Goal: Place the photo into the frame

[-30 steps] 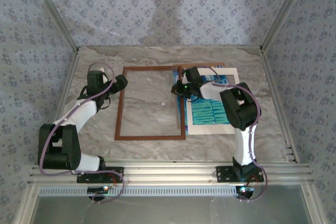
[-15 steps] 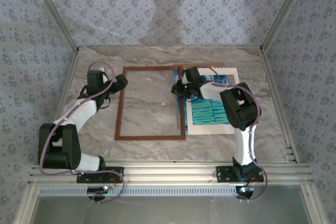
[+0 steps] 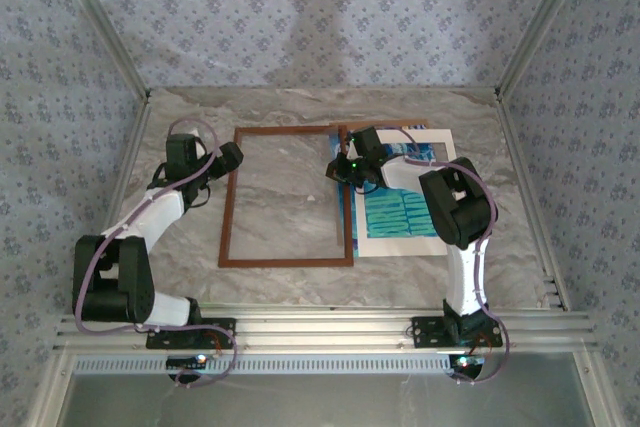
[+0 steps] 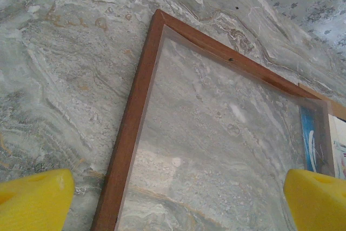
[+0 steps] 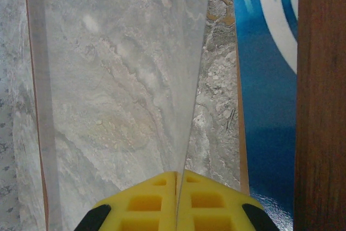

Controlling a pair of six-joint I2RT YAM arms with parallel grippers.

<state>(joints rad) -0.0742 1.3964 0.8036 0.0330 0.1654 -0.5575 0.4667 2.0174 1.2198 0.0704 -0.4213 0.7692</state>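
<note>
Pinching a thin clear sheet (image 5: 119, 79) in my right gripper (image 5: 177, 179); left gripper (image 4: 175, 201) spread; blue-teal rectangular paper photo (image 3: 397, 217), likely light, floppy; take its edge.

The grey marbled table (image 3: 300, 107) carries the frame (image 3: 226, 209) and, touching it, the photo (image 3: 400, 215).

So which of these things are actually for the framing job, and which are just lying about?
For the job: the photo; the white mat around it; the frame; the clear pane pinched in the shut right gripper; the open left gripper beside the frame.
Just lying about: nothing.
</note>
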